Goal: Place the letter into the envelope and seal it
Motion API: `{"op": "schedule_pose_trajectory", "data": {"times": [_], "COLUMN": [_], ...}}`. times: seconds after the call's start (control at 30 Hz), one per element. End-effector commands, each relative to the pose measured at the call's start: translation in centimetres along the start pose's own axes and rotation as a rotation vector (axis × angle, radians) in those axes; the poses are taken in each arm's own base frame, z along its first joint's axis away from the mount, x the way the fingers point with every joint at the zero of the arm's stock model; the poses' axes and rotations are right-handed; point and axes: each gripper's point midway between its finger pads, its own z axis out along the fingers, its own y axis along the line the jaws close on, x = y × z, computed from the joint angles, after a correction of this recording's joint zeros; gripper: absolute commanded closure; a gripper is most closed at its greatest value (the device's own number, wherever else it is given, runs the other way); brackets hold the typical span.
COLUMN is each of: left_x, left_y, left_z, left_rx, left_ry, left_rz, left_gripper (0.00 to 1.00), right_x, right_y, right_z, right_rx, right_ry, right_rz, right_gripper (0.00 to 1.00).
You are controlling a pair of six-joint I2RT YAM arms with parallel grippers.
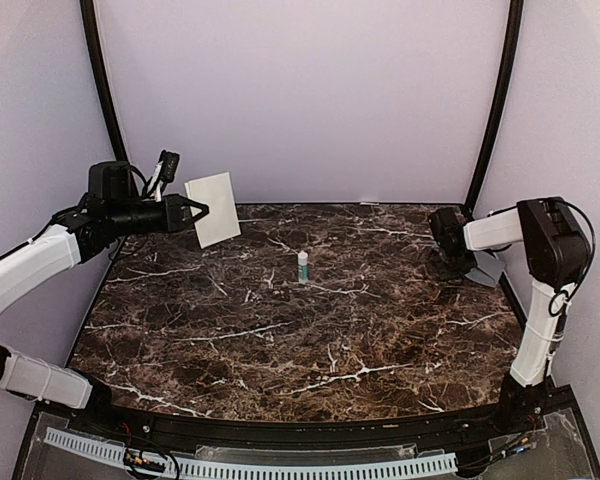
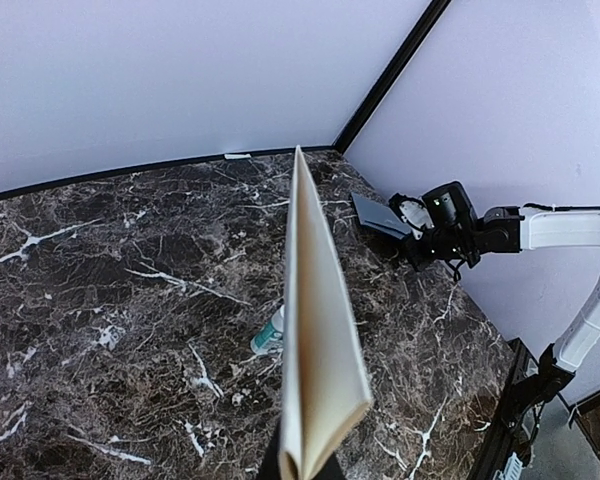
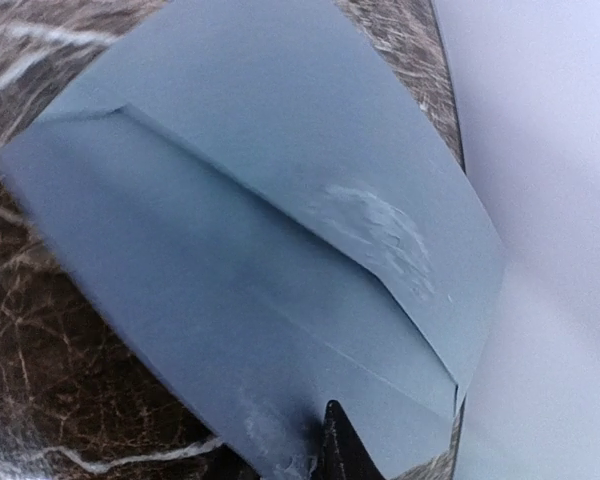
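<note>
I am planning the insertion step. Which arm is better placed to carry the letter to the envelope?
Left: the left gripper already holds the folded letter aloft; the right gripper holds the envelope.

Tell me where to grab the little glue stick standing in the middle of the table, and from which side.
Grip the glue stick around its white upper half, coming straight down with a finger on each side. It stands upright and alone on the table, so nothing blocks the top, while a sideways nudge would probably tip something so slim.
</note>
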Motion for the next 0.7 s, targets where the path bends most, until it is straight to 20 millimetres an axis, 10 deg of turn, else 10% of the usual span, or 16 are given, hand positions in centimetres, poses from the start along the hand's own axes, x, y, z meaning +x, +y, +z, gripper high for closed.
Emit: {"op": "schedule_pose_trajectory", "data": {"times": [0.0,0.37,0.67], "left_x": [0.3,0.7,1.2], "left_y": [0.1,0.4,0.5], "left_z": [-0.1,0.3,0.7], "left_rx": [0.014,0.021,0.034], "left_ry": [0.006,0.023,0.042], "left_rz": [-0.012,-0.029,-0.046], "left_gripper": [1.00,1.00,1.00], "right_x": [0.3,-1.4,2.4], "right_y": [-0.1,2.7,8.0], "right_z": [0.3,-9.0,-18.3], "right_rx": [-0.002,-0.359,-0.767], "right_ry": [0.011,0.040,0.211], "right_rz": [0.000,0.107,0.162], "right_gripper": [0.95,1.00,1.00]}}
